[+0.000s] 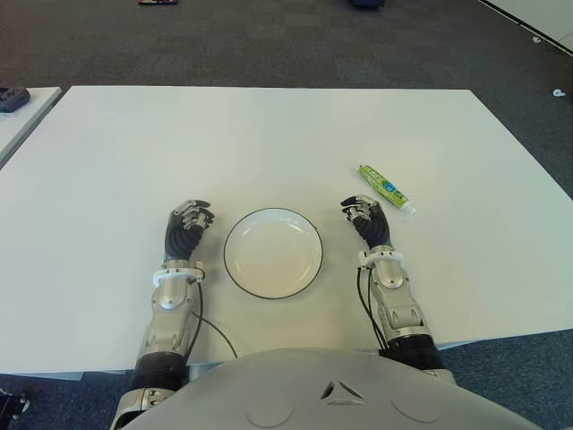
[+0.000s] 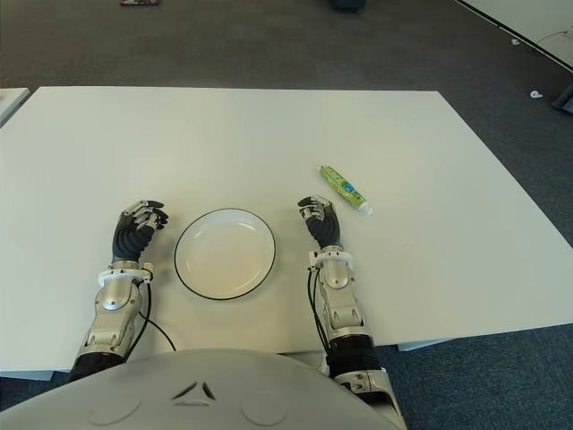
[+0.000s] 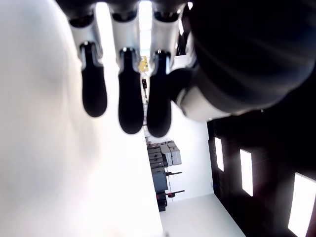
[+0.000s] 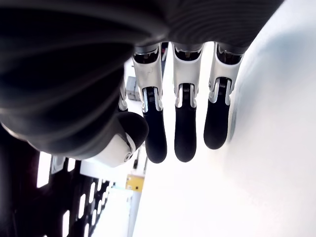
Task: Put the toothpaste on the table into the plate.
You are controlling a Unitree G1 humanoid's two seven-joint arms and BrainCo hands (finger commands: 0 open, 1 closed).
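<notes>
A green and white toothpaste tube (image 1: 385,189) lies flat on the white table (image 1: 269,134), to the right of and slightly beyond the plate. The white plate (image 1: 273,253) with a dark rim sits between my two hands and holds nothing. My right hand (image 1: 363,215) shows just right of the plate, a short way in front of the tube and apart from it. Its fingers (image 4: 185,128) are loosely curled around nothing. My left hand (image 1: 190,222) shows left of the plate, and its fingers (image 3: 131,98) are likewise relaxed and hold nothing.
A black cable (image 1: 213,330) runs from my left wrist toward the table's near edge. A second white table (image 1: 22,116) with a dark object (image 1: 12,97) stands at the far left. Dark carpet (image 1: 313,45) surrounds the table.
</notes>
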